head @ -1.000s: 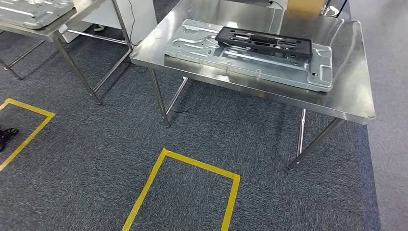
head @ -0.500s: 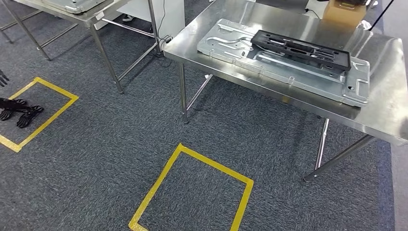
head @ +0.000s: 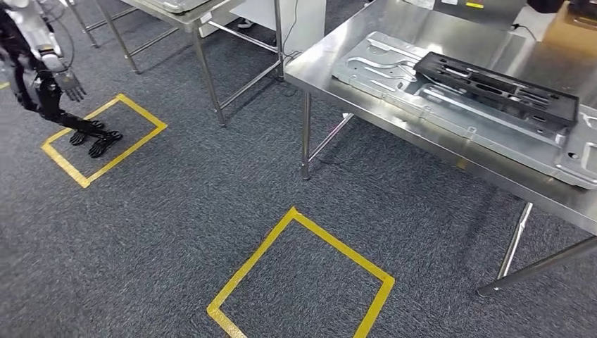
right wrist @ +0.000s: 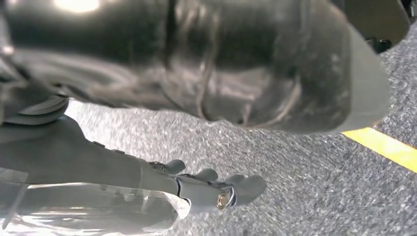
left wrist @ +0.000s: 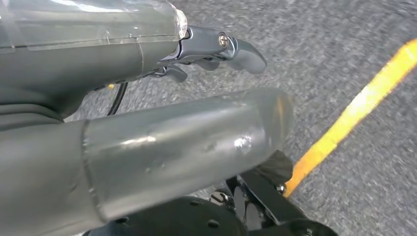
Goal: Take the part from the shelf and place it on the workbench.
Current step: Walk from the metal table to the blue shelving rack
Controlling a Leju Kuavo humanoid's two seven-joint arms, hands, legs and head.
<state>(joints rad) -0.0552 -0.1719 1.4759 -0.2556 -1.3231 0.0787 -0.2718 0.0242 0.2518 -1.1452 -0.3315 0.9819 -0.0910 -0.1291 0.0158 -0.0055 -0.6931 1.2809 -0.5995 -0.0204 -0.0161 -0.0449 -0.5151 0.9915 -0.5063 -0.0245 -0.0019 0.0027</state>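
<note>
The black slotted plastic part [head: 496, 87] lies flat on a stamped silver sheet-metal plate [head: 394, 77], which rests on the shiny stainless-steel workbench [head: 450, 32] at the right of the head view; judging by that, the placing looks already done, the plate serving as its seat; the left hand [left wrist: 216, 46] hangs beside the body over grey carpet [head: 211, 211], fingers loosely extended and holding nothing; the right hand [right wrist: 216, 189] likewise hangs with fingers stretched and nothing in them, presumably idle while walking; a yellow tape square [head: 299, 278] marks a standing spot on the floor; another humanoid robot [head: 42, 70] stands in a second yellow square [head: 105, 137] at the far left.
</note>
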